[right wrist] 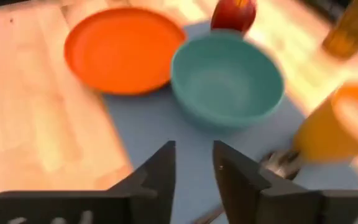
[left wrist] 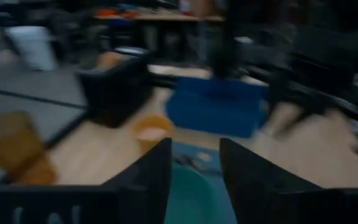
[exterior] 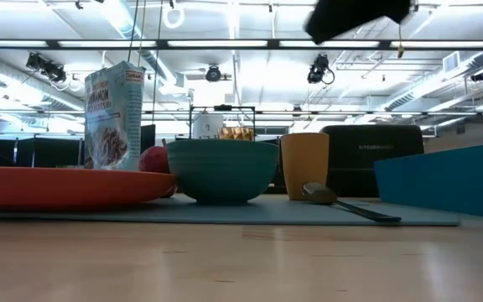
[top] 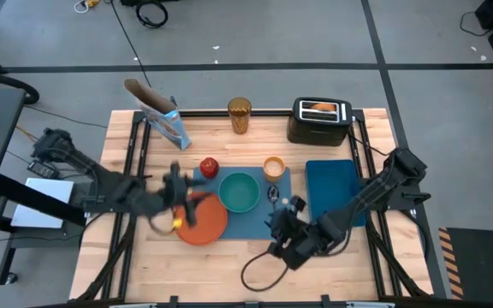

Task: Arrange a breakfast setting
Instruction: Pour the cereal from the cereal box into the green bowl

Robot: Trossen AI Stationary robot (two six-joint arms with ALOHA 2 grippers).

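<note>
High view, and I start with the wooden table [top: 152, 257], which fills the middle of the frame. The blue placemat [top: 255, 224] lies at centre, and a deep blue bin [top: 330, 184] sits just to its right. Upper right on the table is a black toaster [top: 319, 122] with toast [top: 320, 108] showing in its slot. The blue cereal box [top: 168, 124] stands upper left, and an amber glass [top: 239, 115] stands between box and toaster.

On the mat, the orange plate [top: 208, 222] overhangs the left edge, the teal bowl [top: 240, 192] sits mid-mat, and the red apple [top: 209, 167] is at the bowl's upper left. The small orange cup [top: 273, 168] is at the mat's upper right corner. In the low view I see the metal spoon [exterior: 342, 201] lying on the mat, right of the bowl.

My left end effector [top: 181, 198] hangs over the plate's left part, fingers apart. My right end effector [top: 282, 224] is over the mat's lower right, fingers parted, holding nothing.
</note>
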